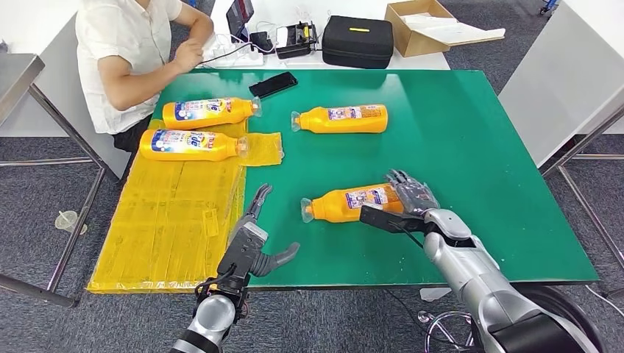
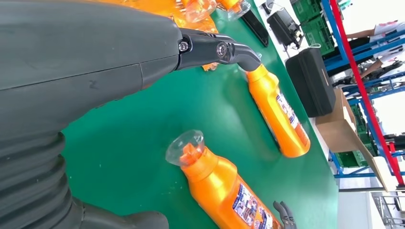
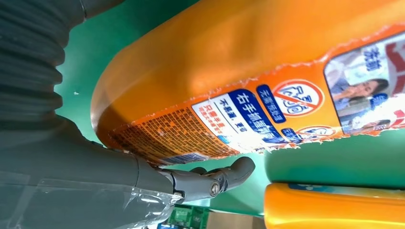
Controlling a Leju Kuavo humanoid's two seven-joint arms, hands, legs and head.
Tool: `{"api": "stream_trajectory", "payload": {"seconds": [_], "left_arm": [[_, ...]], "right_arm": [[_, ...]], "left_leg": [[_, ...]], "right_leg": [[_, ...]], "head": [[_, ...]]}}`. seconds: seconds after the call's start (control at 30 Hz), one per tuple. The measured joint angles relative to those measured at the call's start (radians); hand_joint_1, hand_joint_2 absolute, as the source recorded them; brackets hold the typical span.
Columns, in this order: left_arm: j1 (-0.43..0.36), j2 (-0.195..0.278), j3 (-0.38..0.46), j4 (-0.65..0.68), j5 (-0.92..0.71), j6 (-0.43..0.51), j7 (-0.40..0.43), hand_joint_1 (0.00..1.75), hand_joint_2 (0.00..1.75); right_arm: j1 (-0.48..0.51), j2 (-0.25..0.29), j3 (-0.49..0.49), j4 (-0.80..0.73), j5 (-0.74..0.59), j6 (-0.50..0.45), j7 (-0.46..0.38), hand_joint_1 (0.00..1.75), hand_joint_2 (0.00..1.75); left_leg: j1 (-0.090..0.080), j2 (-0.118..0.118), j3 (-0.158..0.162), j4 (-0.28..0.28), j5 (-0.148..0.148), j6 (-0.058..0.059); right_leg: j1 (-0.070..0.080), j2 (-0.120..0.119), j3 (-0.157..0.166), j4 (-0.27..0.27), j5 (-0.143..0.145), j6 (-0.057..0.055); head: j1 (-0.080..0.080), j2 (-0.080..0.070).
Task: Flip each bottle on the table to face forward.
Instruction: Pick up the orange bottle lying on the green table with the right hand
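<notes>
bottle (image 3: pixel 248 71) cap beyond picture's edge

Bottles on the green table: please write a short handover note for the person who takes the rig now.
Right hand is open around the base end of the near bottle, lying back label up. Left hand is open and holds nothing, fingers apart above the table's near edge. Two bottles lie front label up on the yellow sheet: done. Left: the near bottle and the far bottle, also back label up.
</notes>
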Motion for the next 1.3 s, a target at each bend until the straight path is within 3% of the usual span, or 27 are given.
{"api": "stream_trajectory", "payload": {"seconds": [0.07, 0.13, 0.63, 0.97, 1.13, 1.3], "left_arm": [[0.0, 0.0, -0.001, 0.0, 0.001, 0.0, -0.002, 0.0, 1.75], [-0.001, 0.0, -0.002, 0.0, 0.003, 0.0, -0.003, 0.0, 1.75], [-0.004, 0.0, -0.011, 0.008, 0.002, 0.01, -0.037, 0.0, 1.75], [-0.003, 0.0, -0.014, -0.001, 0.059, 0.026, -0.078, 0.0, 1.75], [0.003, 0.0, -0.003, -0.031, 0.219, 0.008, -0.11, 0.0, 1.75], [0.016, 0.0, 0.014, -0.034, 0.521, -0.156, -0.084, 0.0, 1.75]], "right_arm": [[0.0, 0.001, 0.0, 0.001, -0.005, 0.007, -0.004, 1.56, 1.75], [-0.002, 0.001, 0.0, 0.003, -0.01, 0.018, -0.01, 1.75, 1.75], [-0.019, -0.045, 0.015, 0.031, -0.068, 0.064, -0.08, 1.75, 1.75], [0.022, -0.103, 0.002, 0.003, -0.223, 0.075, -0.172, 1.75, 1.75], [0.078, -0.096, -0.046, -0.077, -0.334, 0.077, -0.197, 1.75, 1.75], [0.132, -0.063, -0.1, -0.187, -0.443, 0.115, -0.239, 1.75, 1.75]], "left_leg": [[0.0, 0.0, 0.0, 0.0, 0.0, 0.0], [0.0, 0.0, 0.0, 0.0, 0.0, 0.0], [0.0, -0.001, 0.001, 0.0, 0.0, 0.0], [0.0, 0.0, 0.001, 0.0, 0.0, 0.0], [0.0, 0.0, 0.0, 0.0, 0.0, 0.0], [0.0, -0.001, 0.0, 0.0, 0.0, 0.0]], "right_leg": [[0.0, 0.0, 0.0, 0.0, 0.0, 0.0], [0.0, 0.0, 0.0, 0.0, 0.0, 0.0], [0.0, 0.0, 0.0, 0.0, 0.0, 0.0], [0.0, 0.0, 0.001, 0.0, 0.0, 0.0], [0.0, 0.0, 0.001, 0.0, 0.0, 0.0], [0.0, 0.0, 0.0, 0.0, 0.0, 0.0]], "head": [[0.0, 0.0], [0.0, 0.0], [0.0, 0.0], [0.0, 0.0], [0.0, 0.0], [0.0, 0.0]]}}
